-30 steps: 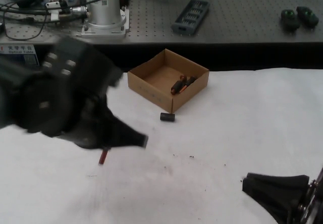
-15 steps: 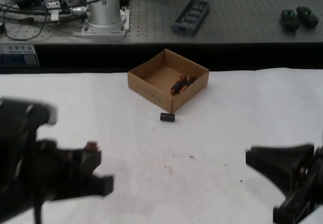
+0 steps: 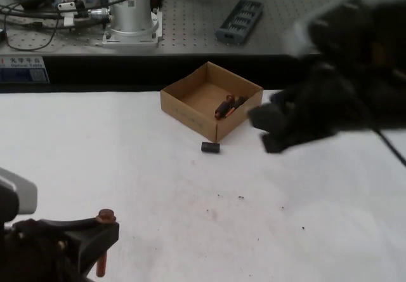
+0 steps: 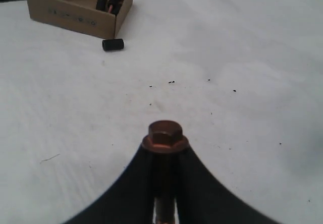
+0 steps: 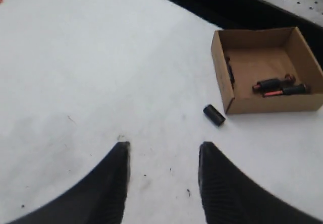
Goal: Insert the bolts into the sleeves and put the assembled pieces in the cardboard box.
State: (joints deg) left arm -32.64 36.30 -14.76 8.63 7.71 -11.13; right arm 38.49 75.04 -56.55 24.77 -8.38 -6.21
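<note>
The cardboard box [image 3: 211, 101] sits open on the white surface [image 3: 190, 187]. Everything here is told from that box.

Inside the box lie two put-together pieces [image 3: 228, 105]. They are black with a bit of red. They lie close side by side, near the wall of the box on the right arm's side.

One black sleeve [image 3: 210, 147] lies on its side on the surface. It is just outside the box, right by the box's near corner. It does not seem to touch the box. Nothing is holding it.

The left gripper [image 4: 164, 156] is well away from the box, down at the near edge of the surface. Its two fingers are pressed in tight on a bolt [image 4: 165, 137]. The bolt is a copper colour. Its six-sided head pokes out past the fingertips, and its long part is pinched between them. In the left wrist view the head points toward the box and the sleeve.

The right gripper [image 5: 164, 148] is up in the air. In the high view its arm shows as a dark blur close to the box, on the side away from the left gripper. Its fingers stand apart with a clear gap, and there is nothing between them.

A few small dark specks [image 3: 240, 197] dot the surface between the box and the left gripper. Far behind the box stands a silver post [image 3: 130, 9].
</note>
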